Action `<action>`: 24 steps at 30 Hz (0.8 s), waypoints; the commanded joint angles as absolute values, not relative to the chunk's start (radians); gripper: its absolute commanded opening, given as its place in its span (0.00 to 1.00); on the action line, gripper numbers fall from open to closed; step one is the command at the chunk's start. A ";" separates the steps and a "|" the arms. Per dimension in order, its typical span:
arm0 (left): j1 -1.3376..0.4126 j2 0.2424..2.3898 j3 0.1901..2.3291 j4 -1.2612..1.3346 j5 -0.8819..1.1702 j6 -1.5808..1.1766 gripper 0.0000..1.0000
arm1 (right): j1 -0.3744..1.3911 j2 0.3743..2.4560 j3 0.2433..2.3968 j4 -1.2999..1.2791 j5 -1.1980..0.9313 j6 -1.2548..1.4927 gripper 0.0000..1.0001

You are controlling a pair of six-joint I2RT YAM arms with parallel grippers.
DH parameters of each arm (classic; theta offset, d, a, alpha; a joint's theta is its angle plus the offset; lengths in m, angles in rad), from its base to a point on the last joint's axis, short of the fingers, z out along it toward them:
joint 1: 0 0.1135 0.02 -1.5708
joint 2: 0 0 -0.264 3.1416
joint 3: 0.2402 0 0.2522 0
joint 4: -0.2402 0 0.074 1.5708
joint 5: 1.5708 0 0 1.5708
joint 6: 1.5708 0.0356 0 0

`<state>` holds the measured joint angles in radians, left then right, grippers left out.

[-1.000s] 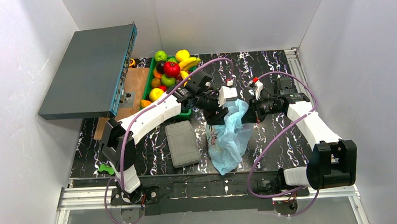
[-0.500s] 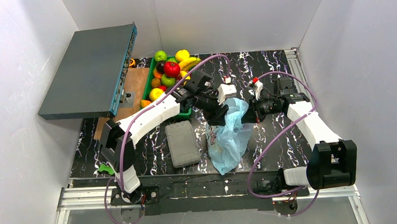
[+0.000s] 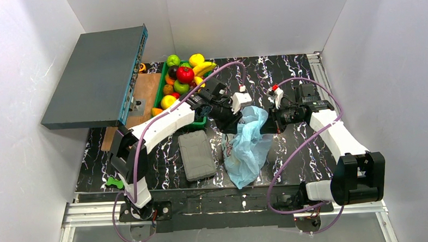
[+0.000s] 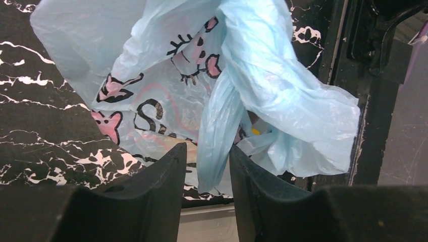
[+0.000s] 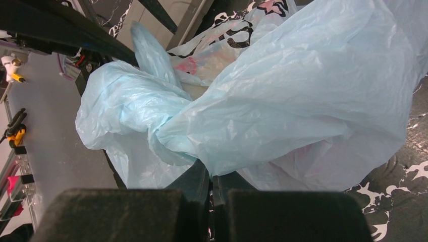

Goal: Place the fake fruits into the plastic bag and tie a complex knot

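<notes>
Change over the last second: the left gripper (image 4: 206, 151) has narrowed and edged slightly left and down. A hanging fold of blue plastic now sits between its jaws, which are still a little apart; I read that as closing, not yet a pinch. The right gripper (image 5: 210, 174) is unchanged, clamped tight on the bag's rim from the 3 o'clock side. The bag lies crumpled between the two wrists, its body trailing toward 6 o'clock. The fruits (image 3: 183, 76) are piled at about 11 o'clock from the bag, with some also inside it. A small yellow spot (image 4: 256, 131) shows between the folds in the left wrist view, but I cannot tell what it is. My reading: I'm closing on the bag's loose end to tie the knot — loading is done, and tying is under way.
</notes>
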<state>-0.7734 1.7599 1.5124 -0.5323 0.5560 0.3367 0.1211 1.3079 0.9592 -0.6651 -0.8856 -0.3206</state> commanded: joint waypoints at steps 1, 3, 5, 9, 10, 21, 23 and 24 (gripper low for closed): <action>-0.761 1.760 1.507 -0.543 0.548 0.331 0.29 | 0.126 1.290 1.016 -0.709 -0.908 -0.360 0.01; -0.741 1.761 1.506 -0.545 0.545 0.304 0.09 | 0.123 1.292 1.035 -0.740 -0.899 -0.385 0.01; -0.709 1.751 1.496 -0.537 0.545 0.272 0.02 | 0.111 1.294 1.054 -0.793 -0.891 -0.427 0.01; -0.661 1.735 1.486 -0.552 0.515 0.239 0.00 | 0.082 1.296 1.080 -0.877 -0.878 -0.499 0.01; -0.648 1.729 1.480 -0.552 0.509 0.232 0.00 | 0.072 1.296 1.085 -0.896 -0.870 -0.517 0.01; -0.581 1.696 1.414 -0.556 0.427 0.236 0.00 | -0.082 1.342 1.154 -1.112 -0.849 -0.747 0.01; -0.577 1.693 1.401 -0.552 0.418 0.234 0.00 | -0.094 1.351 1.173 -1.147 -0.866 -0.779 0.01; -0.575 1.693 1.395 -0.550 0.414 0.233 0.00 | -0.097 1.356 1.179 -1.162 -0.872 -0.793 0.01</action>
<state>-0.6498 1.7412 1.4334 -0.4580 0.5480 0.2173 -0.0536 1.3453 1.1141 -1.0126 -0.8963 -0.6788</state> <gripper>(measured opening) 0.019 0.019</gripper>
